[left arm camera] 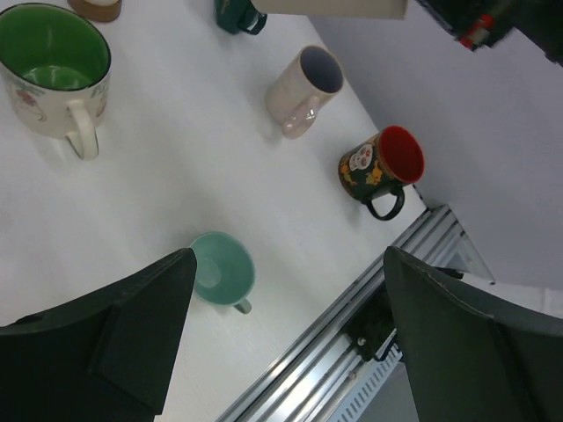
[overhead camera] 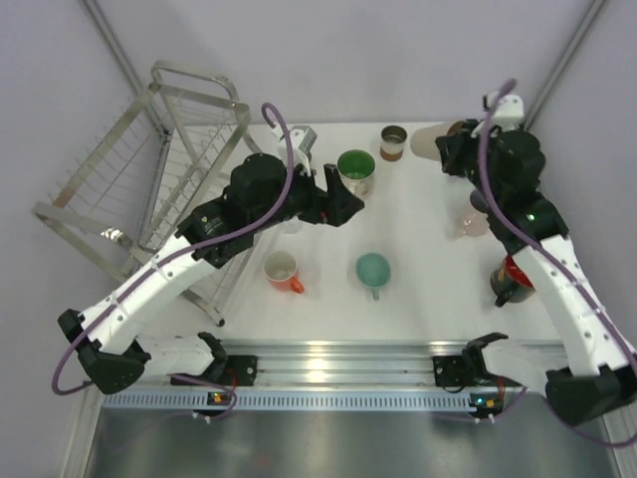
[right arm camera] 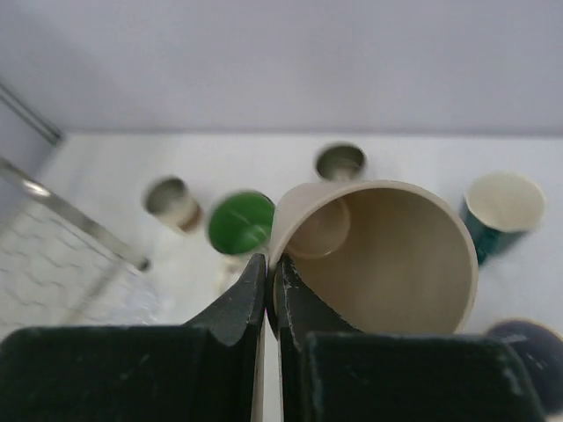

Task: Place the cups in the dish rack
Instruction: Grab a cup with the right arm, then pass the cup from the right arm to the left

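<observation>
Top external view, nearest the arm bases: an orange-handled white cup (overhead camera: 283,269) and a teal cup (overhead camera: 373,271) stand upright on the white table (overhead camera: 428,309), and a dark mug with a red inside (overhead camera: 510,283) sits toward the right edge. Just beyond them the left gripper (overhead camera: 345,197) hovers above the table. Its fingers are spread wide with nothing between them, and the left wrist view shows the teal cup under that gap. Past it stands a green-inside white mug (overhead camera: 355,169), with a pink cup (left arm camera: 303,88) off to the right, close by the right arm. Farther back are a steel cup (overhead camera: 304,139) and a brown-banded cup (overhead camera: 393,142). At the far right, the right gripper (right arm camera: 271,277) is clamped on the rim of a beige cup (overhead camera: 428,139), held on its side above the table. The dish rack (overhead camera: 149,169) stands at the left, a clear glass nearest it.
</observation>
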{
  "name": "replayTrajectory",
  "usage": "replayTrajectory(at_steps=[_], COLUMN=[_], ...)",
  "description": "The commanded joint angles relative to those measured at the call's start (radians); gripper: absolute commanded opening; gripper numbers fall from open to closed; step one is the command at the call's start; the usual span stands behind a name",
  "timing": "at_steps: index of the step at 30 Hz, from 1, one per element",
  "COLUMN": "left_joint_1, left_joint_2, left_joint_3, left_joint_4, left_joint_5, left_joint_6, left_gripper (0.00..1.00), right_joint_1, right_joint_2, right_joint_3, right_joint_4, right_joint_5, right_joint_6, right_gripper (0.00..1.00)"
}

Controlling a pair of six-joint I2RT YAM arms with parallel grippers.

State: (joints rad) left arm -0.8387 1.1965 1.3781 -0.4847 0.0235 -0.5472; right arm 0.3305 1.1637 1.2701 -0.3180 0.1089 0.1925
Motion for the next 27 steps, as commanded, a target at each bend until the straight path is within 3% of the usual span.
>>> replayTrajectory(at_steps=[1, 6, 11, 15, 27], left_joint_1=[0.030, 0.142, 0.262, 0.271, 0.271], left_joint_2=[0.038, 0.069, 0.093, 0.123, 0.123], left_joint_3=[0.120, 0.168, 0.096, 0.118, 0.076], left_joint_4=[0.060, 0.202, 0.654, 0.701, 0.779], left_joint_5=[0.101, 0.306, 0.562, 0.578, 0.570], left_joint_6=[-0.077, -0.186, -0.445, -0.471, -0.510], left_gripper=[0.93, 0.92, 0.92, 0.93, 0.96], right_joint_1=[-0.007, -0.007, -0.004, -0.004, 0.004], right_joint_2=[-0.158, -0.320, -0.357, -0.355, -0.339], right_joint_3=[-0.055, -0.207, -0.238, -0.253, -0.331], right_joint_4=[0.212, 0.557, 0.750, 0.861, 1.023], right_joint_5=[-0.191, -0.331, -0.457, -0.528, -0.558], right_joint_6=[0.186, 0.336, 0.485, 0.591, 0.702], right_gripper=[0.00, 0.00, 0.00, 0.00, 0.00])
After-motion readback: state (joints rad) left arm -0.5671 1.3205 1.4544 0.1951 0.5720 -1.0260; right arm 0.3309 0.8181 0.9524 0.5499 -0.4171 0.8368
